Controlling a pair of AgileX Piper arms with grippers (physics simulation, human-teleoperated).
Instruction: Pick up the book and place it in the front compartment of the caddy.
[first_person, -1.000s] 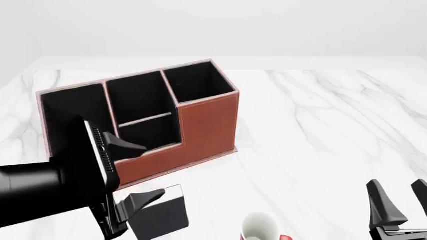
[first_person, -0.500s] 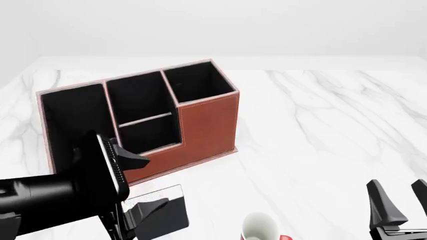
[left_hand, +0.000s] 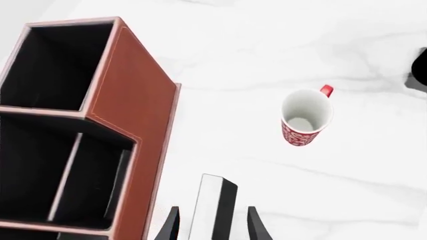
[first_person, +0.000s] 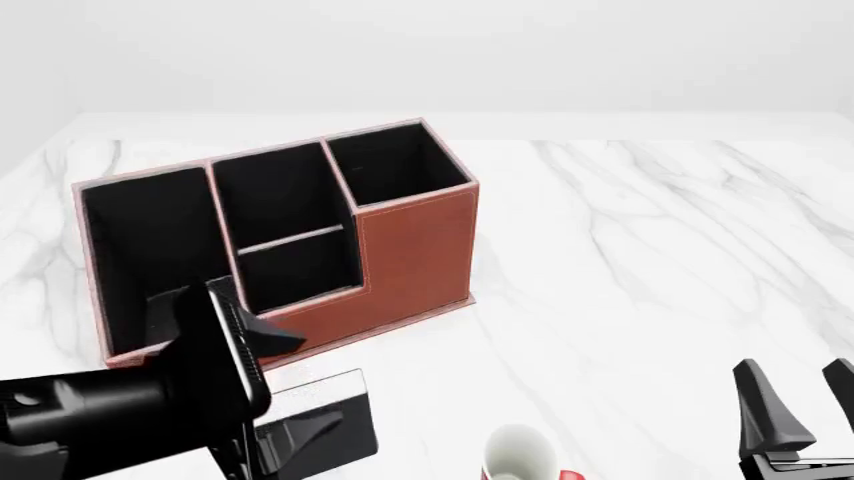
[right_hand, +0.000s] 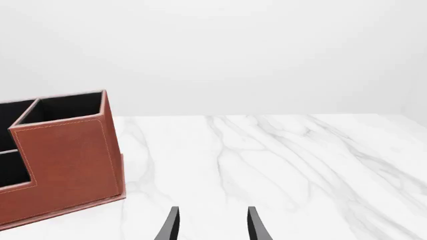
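The book (first_person: 334, 420) is black with white page edges and sits on the table just in front of the caddy (first_person: 414, 250), a reddish-brown organiser with a black interior. In the left wrist view the book (left_hand: 217, 197) shows edge-on between the two fingers of my left gripper (left_hand: 213, 226). A gap remains on each side, so the gripper is open and straddles it. In the front view my left gripper (first_person: 287, 385) hangs over the book's left part. The caddy's low front compartment (first_person: 300, 265) holds nothing. My right gripper (first_person: 798, 400) stands open and holds nothing at the near right.
A white-and-red mug (first_person: 521, 455) stands upright to the right of the book; it also appears in the left wrist view, mug (left_hand: 305, 117). The caddy's tall right compartment (right_hand: 67, 150) fills the left of the right wrist view. White marble table (first_person: 641, 250) stretches to the right.
My left arm has moved down and toward me, bringing its open fingers around the book. The book, caddy, mug and right gripper have not moved.
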